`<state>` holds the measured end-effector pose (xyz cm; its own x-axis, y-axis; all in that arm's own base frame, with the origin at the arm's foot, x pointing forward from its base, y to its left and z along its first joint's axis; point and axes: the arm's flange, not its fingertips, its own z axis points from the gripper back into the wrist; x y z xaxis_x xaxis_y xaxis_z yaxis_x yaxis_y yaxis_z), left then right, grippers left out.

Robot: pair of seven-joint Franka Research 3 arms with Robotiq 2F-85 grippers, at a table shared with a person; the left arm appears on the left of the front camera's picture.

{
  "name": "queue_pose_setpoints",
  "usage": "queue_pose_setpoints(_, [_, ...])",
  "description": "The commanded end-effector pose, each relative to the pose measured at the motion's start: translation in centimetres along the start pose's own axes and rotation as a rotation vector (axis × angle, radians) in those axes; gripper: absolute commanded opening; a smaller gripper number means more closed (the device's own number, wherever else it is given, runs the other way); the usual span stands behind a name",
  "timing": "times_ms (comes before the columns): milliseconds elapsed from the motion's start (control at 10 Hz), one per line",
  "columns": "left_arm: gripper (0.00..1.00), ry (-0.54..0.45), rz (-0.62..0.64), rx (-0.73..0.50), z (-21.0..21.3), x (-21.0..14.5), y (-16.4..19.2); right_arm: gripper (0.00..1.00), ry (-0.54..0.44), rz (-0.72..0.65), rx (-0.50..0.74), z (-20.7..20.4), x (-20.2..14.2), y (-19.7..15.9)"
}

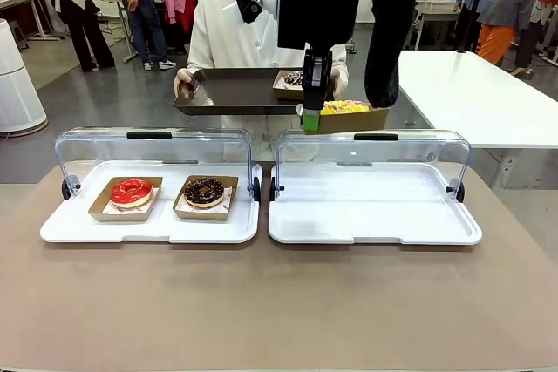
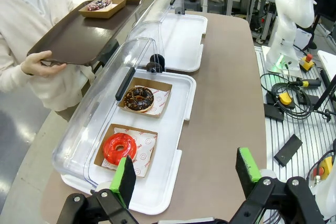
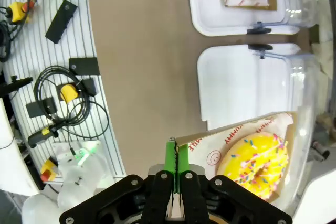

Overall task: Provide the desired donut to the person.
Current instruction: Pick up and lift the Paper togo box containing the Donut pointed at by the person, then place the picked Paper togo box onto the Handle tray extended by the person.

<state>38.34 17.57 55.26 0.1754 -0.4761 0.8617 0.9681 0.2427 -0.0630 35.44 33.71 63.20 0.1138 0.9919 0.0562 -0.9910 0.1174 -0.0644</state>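
The long brown table (image 1: 279,302) is the landmark. On its near side the left gripper (image 2: 186,174) hangs above the table edge with its green fingers wide apart and nothing between them.

In the middle of the table sit two white plastic trays with clear lids flipped up. The left white tray (image 1: 65,231) holds two brown cardboard boats: one with a red glazed donut (image 1: 131,192), one beside it with a chocolate donut (image 1: 204,191). The right white tray (image 1: 375,224) has nothing in it.

Above the far edge of the table, the right gripper (image 1: 311,119) is pinched tight on the rim of a brown cardboard boat (image 1: 353,119) with a yellow sprinkled donut (image 3: 255,162) in it, held up in the air.

Past the table stands the person (image 1: 228,37) in a cream cardigan, holding a dark brown flat tray (image 1: 231,93). On that tray is a cardboard boat with a dark sprinkled donut (image 2: 98,4).
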Motion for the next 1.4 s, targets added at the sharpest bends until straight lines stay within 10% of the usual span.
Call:
queue_pose_setpoints(0, [1.00,-0.006,-0.012,-0.002,0.10,0.02,-0.13,0.00,0.006,-0.006,-0.003,0.01,-0.38,1.00])
queue_pose_setpoints(1300, [1.00,-0.006,-0.012,-0.002,0.10,0.02,-0.13,0.00,0.006,-0.006,-0.003,0.01,-0.38,1.00])
